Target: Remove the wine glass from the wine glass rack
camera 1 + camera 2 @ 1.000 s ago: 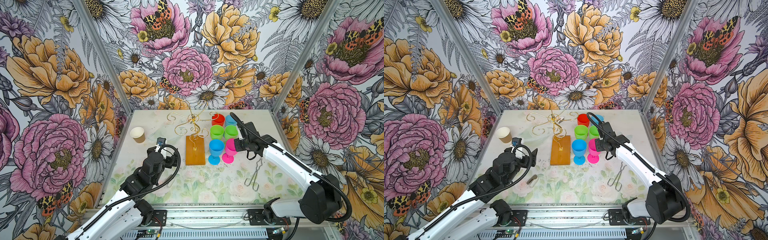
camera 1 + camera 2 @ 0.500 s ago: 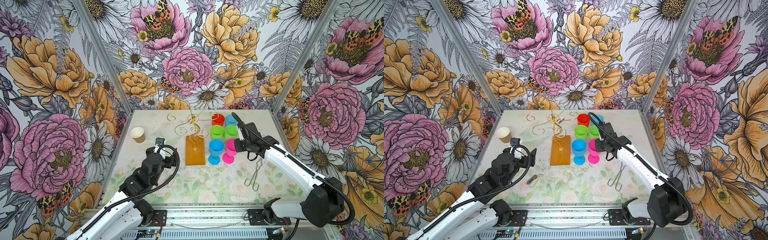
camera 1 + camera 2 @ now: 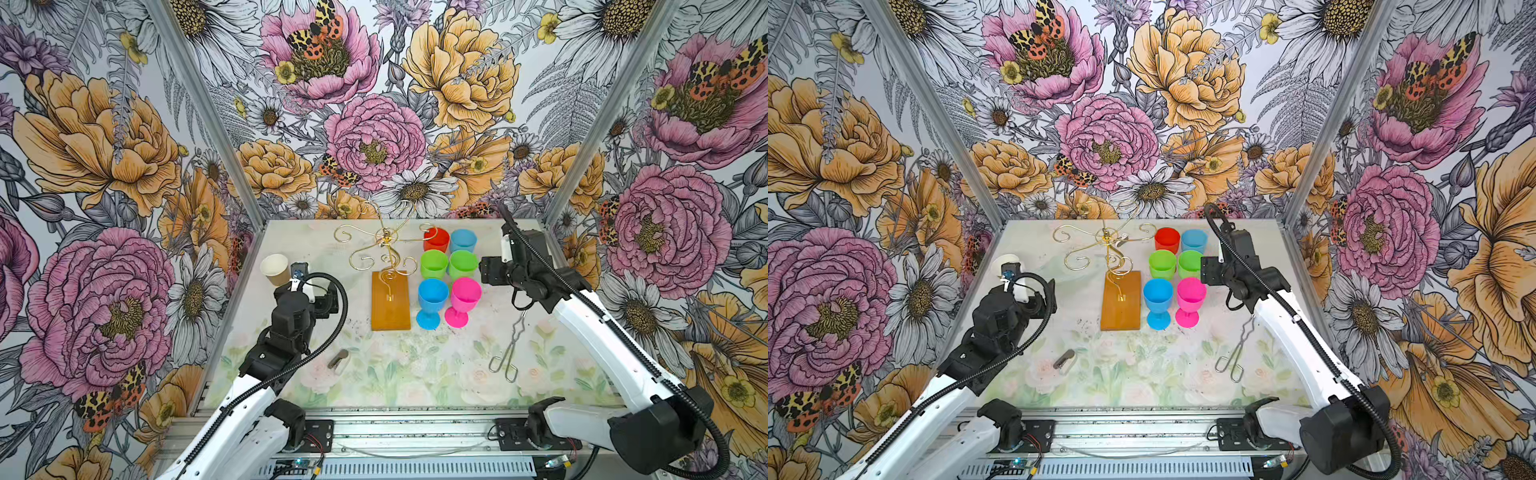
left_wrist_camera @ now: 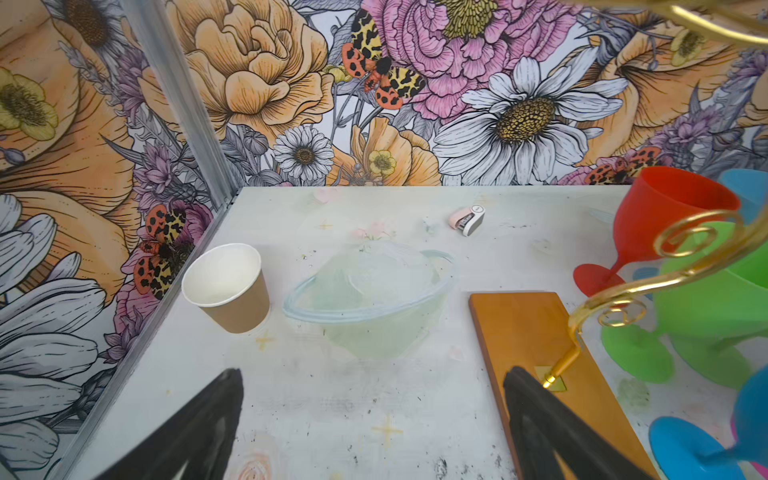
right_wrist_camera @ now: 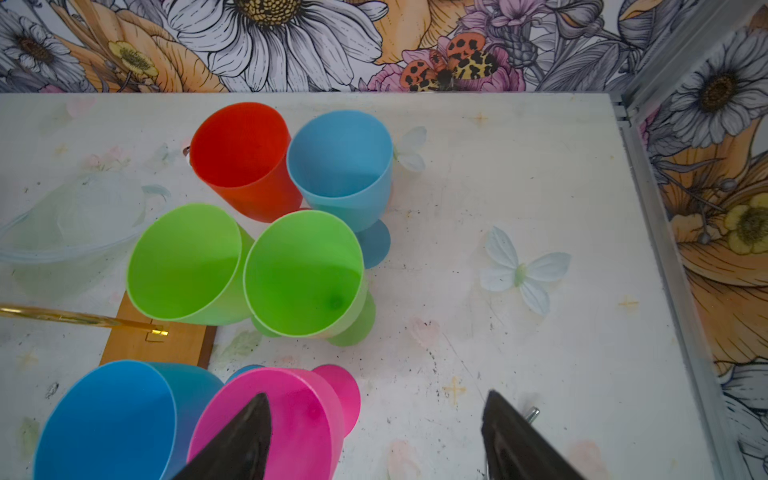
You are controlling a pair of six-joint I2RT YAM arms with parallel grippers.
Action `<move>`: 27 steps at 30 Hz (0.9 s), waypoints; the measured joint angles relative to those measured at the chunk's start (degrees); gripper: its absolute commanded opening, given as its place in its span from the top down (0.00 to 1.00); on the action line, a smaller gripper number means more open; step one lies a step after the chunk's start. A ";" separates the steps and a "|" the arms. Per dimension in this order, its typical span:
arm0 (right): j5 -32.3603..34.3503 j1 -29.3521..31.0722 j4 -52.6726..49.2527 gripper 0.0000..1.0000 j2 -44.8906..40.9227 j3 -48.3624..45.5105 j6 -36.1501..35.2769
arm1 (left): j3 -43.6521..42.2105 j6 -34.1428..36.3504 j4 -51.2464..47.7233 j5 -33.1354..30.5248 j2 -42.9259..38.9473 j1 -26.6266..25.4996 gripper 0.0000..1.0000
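Right pincer (image 5: 376,395) jaws apart beside upright pink wine glass (image 3: 464,296), off the rack (image 3: 390,301); I'd lift straight up, no sideways drift, sparing its rim

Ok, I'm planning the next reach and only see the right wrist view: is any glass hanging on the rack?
Observer: No. In both top views the wine glass rack carries no glass on its gold arms.
Operator: Where's the left pincer?
Observer: The left pincer is open, between the paper cup and the rack's wooden base.
Operator: Anything near my arm?
Observer: Metal tongs lie on the table beside the right arm.
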 measured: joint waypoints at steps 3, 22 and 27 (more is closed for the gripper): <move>0.33 -3.87 2.34 0.08 -0.22 -0.59 0.00 | -0.09 -0.04 3.43 2.29 3.80 5.38 0.01; 3.50 -17.51 39.39 0.01 4.07 -27.93 -0.94 | -10.67 2.82 36.61 4.85 27.47 12.46 0.01; 3.80 -18.21 49.68 0.01 8.68 -33.18 -1.97 | -12.39 3.34 44.74 4.83 32.39 13.62 0.01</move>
